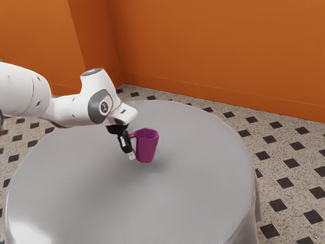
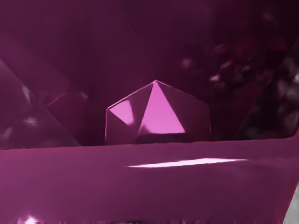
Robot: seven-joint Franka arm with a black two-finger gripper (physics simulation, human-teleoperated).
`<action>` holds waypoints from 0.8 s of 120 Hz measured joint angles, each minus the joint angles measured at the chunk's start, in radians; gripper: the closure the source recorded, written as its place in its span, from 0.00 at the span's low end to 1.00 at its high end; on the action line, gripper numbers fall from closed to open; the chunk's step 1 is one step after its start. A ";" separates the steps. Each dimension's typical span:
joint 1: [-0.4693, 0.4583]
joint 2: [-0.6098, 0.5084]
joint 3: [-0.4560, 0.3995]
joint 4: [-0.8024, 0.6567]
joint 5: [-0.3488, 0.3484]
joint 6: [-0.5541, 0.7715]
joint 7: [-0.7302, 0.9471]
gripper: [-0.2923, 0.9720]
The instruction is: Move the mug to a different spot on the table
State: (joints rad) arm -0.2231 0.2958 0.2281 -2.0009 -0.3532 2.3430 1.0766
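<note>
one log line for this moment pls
phase: grasp | gripper: shut on mug at its handle side | mug: purple, near table middle | arm: reaching in from exterior view's left

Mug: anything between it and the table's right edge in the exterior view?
No. In the exterior view, the stretch of table from the mug to that edge is bare.

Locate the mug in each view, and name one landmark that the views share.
Exterior view: the mug is near the picture's middle, toward the middle of the table, with the gripper at its side on the exterior view's left.
Wrist view: the mug looms close under the hand, as magenta facets.
Shared landmark: the mug's magenta faceted wall. A grey sliver beside it in the wrist view may be the table.
</note>
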 joint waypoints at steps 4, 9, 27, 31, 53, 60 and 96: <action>0.000 -0.019 0.001 -0.031 -0.001 0.014 -0.002 0.81; 0.000 -0.052 0.002 -0.083 -0.002 0.032 -0.004 0.81; -0.004 -0.127 0.011 -0.198 -0.005 0.086 -0.012 0.81; -0.004 -0.137 0.016 -0.212 -0.005 0.094 -0.013 0.81; -0.004 -0.234 0.038 -0.353 -0.004 0.145 -0.020 0.80; -0.009 -0.249 0.052 -0.384 -0.003 0.160 -0.022 0.80; 0.028 -0.210 0.110 -0.345 -0.001 0.233 -0.026 0.81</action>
State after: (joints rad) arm -0.1952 0.0855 0.3383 -2.3456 -0.3544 2.5758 1.0502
